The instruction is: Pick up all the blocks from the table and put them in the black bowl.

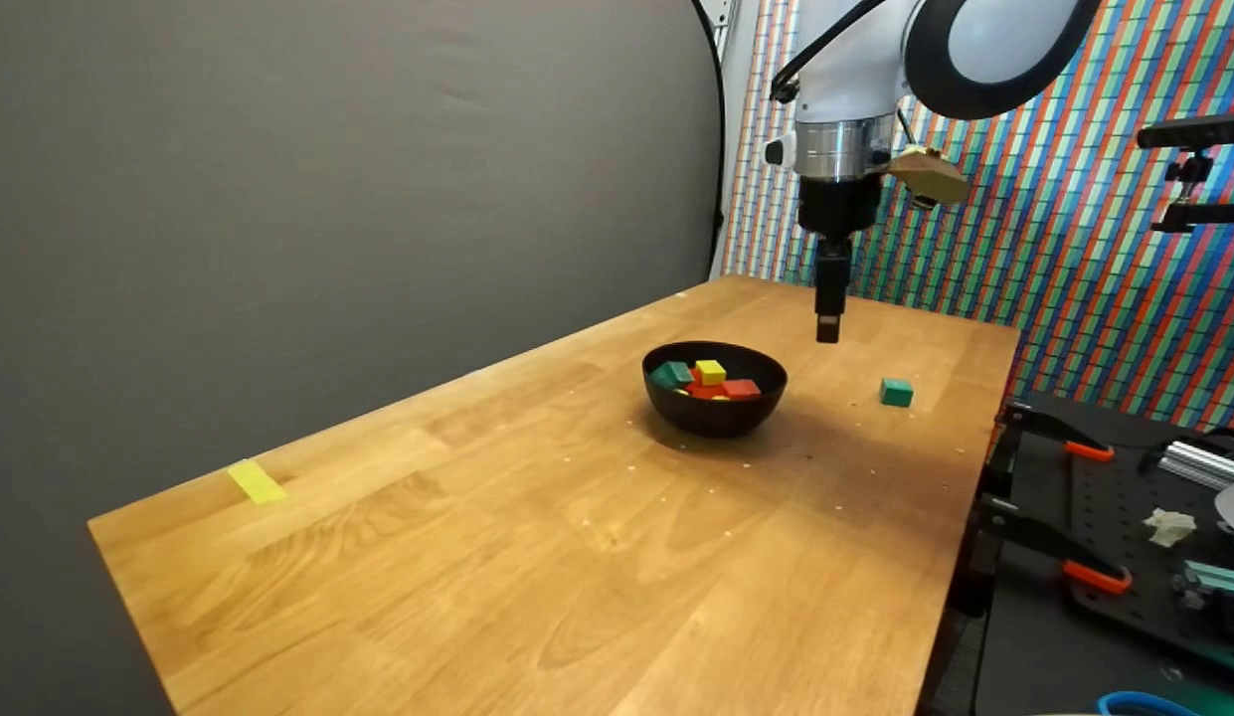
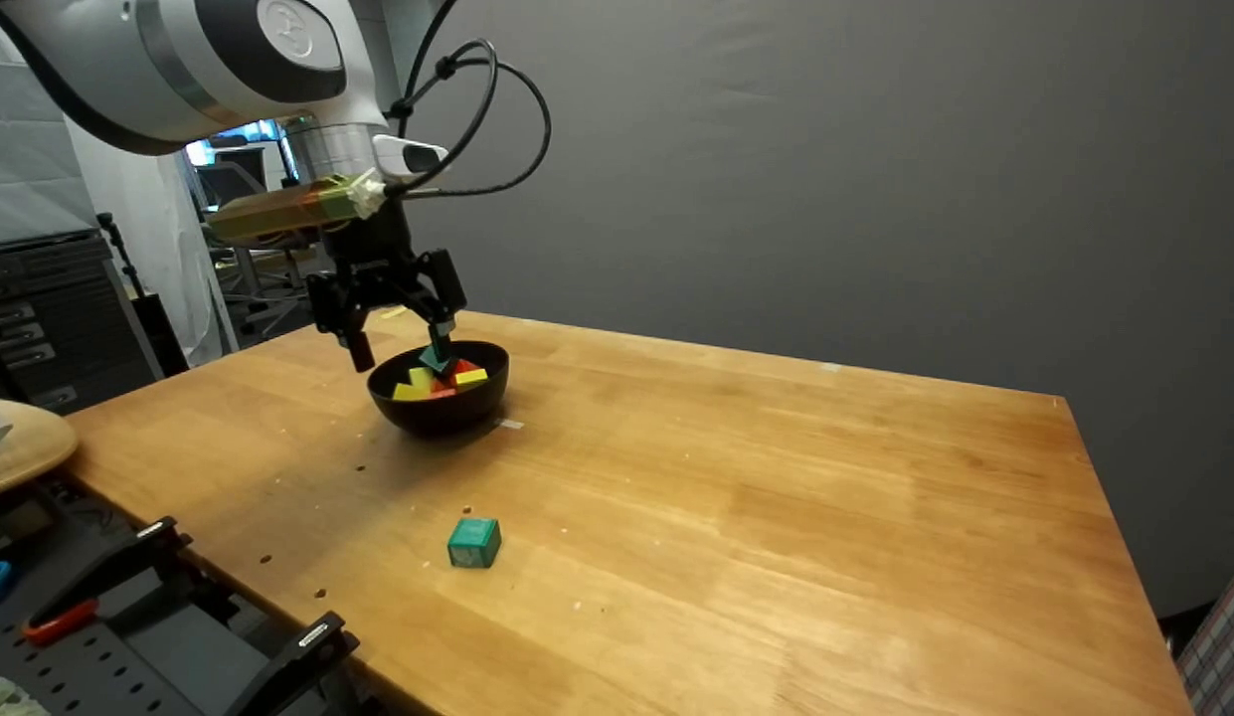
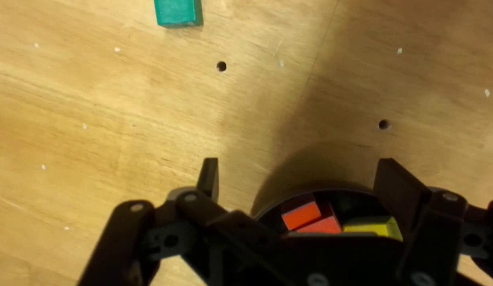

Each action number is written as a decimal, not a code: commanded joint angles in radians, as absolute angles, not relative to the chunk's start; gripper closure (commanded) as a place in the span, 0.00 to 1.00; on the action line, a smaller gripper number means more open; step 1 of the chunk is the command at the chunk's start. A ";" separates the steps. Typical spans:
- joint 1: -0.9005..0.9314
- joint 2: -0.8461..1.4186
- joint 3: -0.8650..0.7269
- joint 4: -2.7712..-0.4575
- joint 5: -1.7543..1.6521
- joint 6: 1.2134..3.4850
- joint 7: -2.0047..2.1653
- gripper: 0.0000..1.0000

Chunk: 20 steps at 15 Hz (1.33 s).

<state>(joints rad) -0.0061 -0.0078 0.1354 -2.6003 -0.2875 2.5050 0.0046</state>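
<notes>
Near the black bowl [image 2: 440, 418], hand [image 3: 298, 159] wide in wrist view, fingers [image 1: 831, 288] edge-on in an exterior view.

Grey backdrop [image 1: 378, 199], multicoloured patterned wall [image 1: 1084, 278], 1 dark drawer cabinet [image 2: 70, 308], pale hanging sheet [image 2: 157, 234]

You have 3 views: 2 exterior, 1 wrist. In an exterior view, you look obliquely down along the bench [image 1: 457, 587], facing the striped screen [image 1: 984, 249], with the grey backdrop [image 1: 328, 199] at frame left. In an exterior view, you look down across the bench, facing the grey backdrop, with the clamps [image 2: 308, 646] at lower left. Both exterior views stand well back and share the bench, tool [image 1: 828, 323], black bowl [image 1: 711, 413] and lone green block [image 1: 896, 392]. The wrist view looks steeply down from close in, past the tool's fingers [image 3: 399, 194]. It shares with the exterior views the lone green block, cut by its top edge, and part of the black bowl.
</notes>
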 commanded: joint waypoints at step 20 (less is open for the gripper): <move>-0.016 0.172 -0.133 -2.676 -0.507 2.707 0.158 0.00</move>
<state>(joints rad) -0.0371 0.1824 -0.0872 -2.6255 -0.4214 2.6263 0.0731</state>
